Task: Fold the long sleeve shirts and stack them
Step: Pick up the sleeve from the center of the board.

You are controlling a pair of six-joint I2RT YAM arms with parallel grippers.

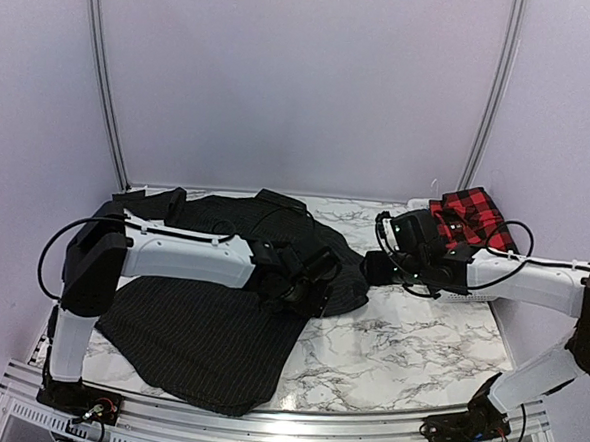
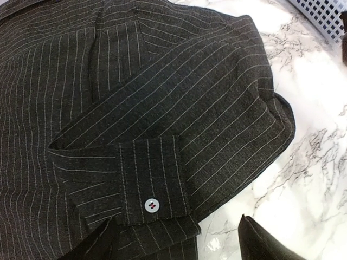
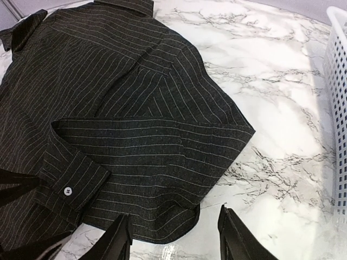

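Observation:
The black pinstriped shirt [image 1: 209,321] lies spread on the left half of the marble table, with one sleeve folded across its body. The sleeve's buttoned cuff [image 2: 149,187] shows in the left wrist view. My left gripper [image 1: 309,279] hovers open just over that cuff, holding nothing; one of its fingertips [image 2: 265,244] shows above bare marble. My right gripper [image 1: 374,267] is open and empty, its fingers [image 3: 238,238] standing over the shirt's right edge [image 3: 179,227] and the marble. The red-and-black checked shirt [image 1: 471,217] sits bunched in the basket at the back right.
The white lattice basket [image 3: 337,108] stands at the table's right side, close behind my right wrist; it also shows in the left wrist view [image 2: 322,16]. Bare marble [image 1: 397,348] lies right of the black shirt. Walls close in the back and sides.

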